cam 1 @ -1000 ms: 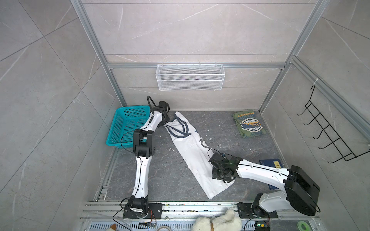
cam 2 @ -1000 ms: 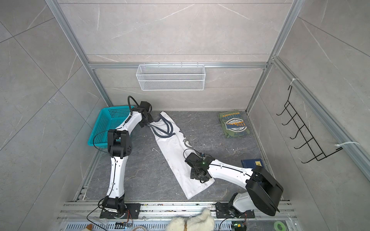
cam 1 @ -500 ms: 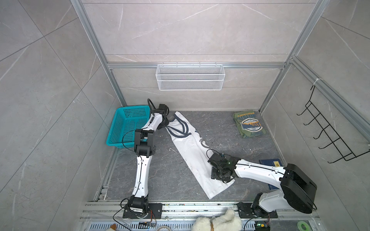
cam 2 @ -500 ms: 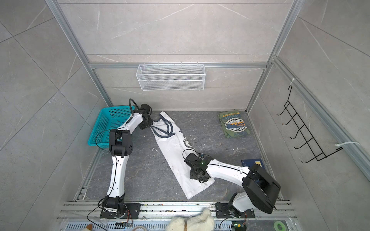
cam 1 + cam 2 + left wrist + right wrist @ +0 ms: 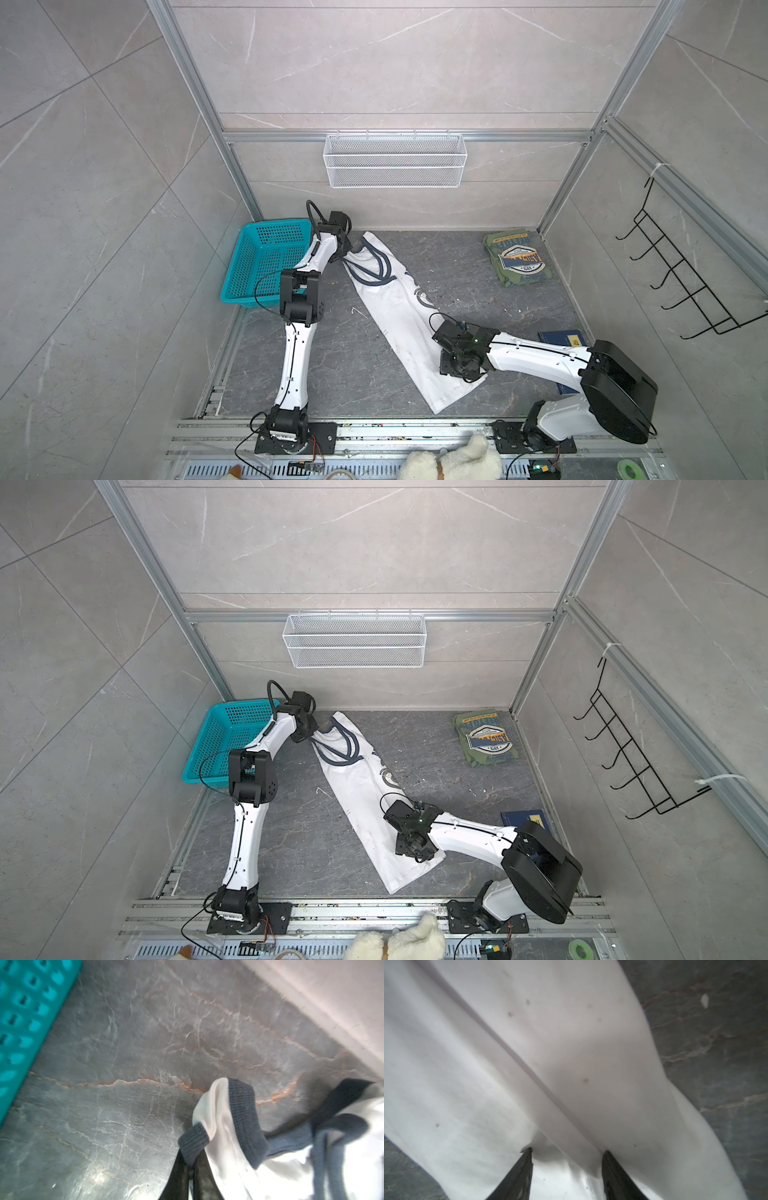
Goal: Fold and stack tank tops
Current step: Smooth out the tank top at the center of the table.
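A white tank top [image 5: 399, 316] [image 5: 361, 796] with navy trim lies in a long diagonal strip on the dark floor, seen in both top views. At its far end my left gripper [image 5: 347, 253] [image 5: 312, 731] [image 5: 190, 1164] is shut on the navy-trimmed shoulder strap [image 5: 194, 1142], which stands lifted off the floor. My right gripper [image 5: 457, 370] [image 5: 411, 845] [image 5: 566, 1152] is open near the hem end; its fingertips press into the white cloth [image 5: 529, 1053] on either side of a raised fold. An olive green tank top [image 5: 517, 259] [image 5: 486, 737] lies folded at the far right, badge print up.
A teal basket [image 5: 266, 266] [image 5: 25, 1012] stands at the far left beside my left arm. A white wire basket [image 5: 395, 166] hangs on the back wall and a black hook rack [image 5: 681, 282] on the right wall. A dark blue board [image 5: 561, 338] lies behind my right arm. A plush toy [image 5: 453, 461] sits at the front rail.
My left gripper has closed on the white tank top's shoulder strap. My right gripper has stayed open on the cloth, almost in place.
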Available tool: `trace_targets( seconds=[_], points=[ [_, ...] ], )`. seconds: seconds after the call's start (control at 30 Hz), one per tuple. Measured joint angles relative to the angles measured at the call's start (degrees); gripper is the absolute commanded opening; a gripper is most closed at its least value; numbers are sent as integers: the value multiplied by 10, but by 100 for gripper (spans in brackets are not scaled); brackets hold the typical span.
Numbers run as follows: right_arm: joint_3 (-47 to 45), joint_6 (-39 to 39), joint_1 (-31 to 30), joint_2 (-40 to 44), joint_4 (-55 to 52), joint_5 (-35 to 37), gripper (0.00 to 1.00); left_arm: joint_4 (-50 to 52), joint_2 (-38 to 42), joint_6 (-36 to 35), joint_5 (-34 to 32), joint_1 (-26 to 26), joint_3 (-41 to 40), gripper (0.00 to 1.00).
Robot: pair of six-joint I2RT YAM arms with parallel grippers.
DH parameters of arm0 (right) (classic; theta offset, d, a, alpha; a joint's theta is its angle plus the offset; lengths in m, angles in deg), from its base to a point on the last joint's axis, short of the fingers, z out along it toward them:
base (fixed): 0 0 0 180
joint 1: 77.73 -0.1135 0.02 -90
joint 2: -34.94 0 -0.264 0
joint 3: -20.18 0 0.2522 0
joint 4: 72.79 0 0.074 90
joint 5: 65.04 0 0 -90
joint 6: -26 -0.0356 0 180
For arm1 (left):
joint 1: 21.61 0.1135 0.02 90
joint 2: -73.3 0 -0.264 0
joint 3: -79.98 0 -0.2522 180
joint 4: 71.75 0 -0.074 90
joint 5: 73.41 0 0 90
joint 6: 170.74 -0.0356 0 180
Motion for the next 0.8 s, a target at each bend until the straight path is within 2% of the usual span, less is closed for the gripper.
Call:
trace_targets(
  seconds=[0.17, 0.3, 0.43, 0.53, 0.8],
  points=[
    [0, 0, 0, 0, 0, 0, 56, 20, -14, 3, 0, -3, 84, 9],
    [-2, 0, 0, 0, 0, 0, 56, 14, -17, 5, 15, -7, 91, 12],
    [-3, 0, 0, 0, 0, 0, 56, -10, -40, 7, 33, -14, 99, 22],
    [-7, 0, 0, 2, 2, 0, 56, -26, -62, 15, 37, -17, 105, 23],
    [-14, 0, 0, 29, -3, 3, 56, -36, -98, 26, 29, -18, 118, 50]
  ],
)
